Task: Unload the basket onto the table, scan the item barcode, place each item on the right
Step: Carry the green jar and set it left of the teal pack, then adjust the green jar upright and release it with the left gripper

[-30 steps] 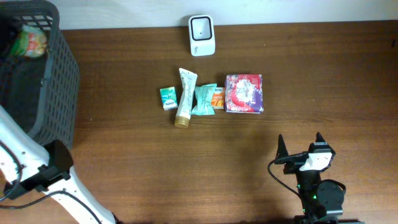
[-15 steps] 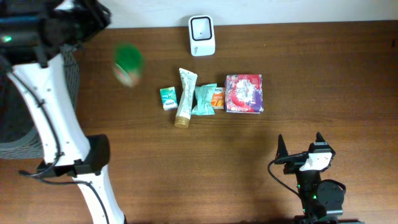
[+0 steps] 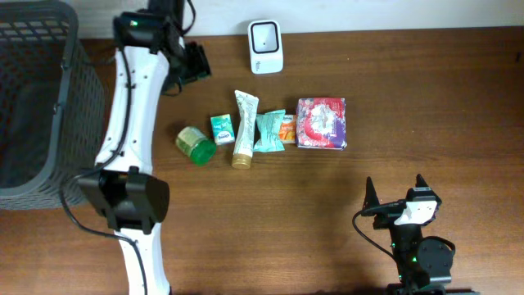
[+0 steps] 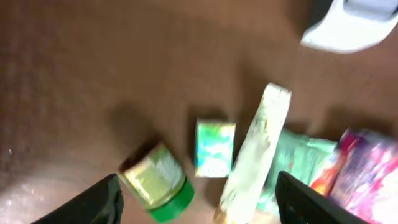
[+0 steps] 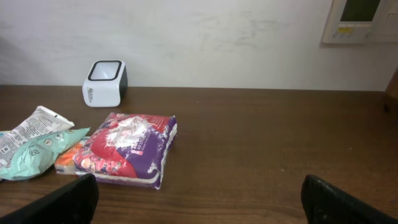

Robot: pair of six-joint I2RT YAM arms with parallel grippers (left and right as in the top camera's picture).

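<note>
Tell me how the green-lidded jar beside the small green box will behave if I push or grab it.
The jar seems to lie on its side, so a nudge will probably roll it, perhaps into the small green box. It looks rigid, so it should not squash in a grip. Its smooth curved wall may slip when squeezed.

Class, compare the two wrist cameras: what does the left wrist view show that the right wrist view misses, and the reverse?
Left wrist only: the green-lidded jar and small green box. Right wrist only: the wall panel. Both: the white scanner, the tube, the teal pouch and the pink pack.
</note>
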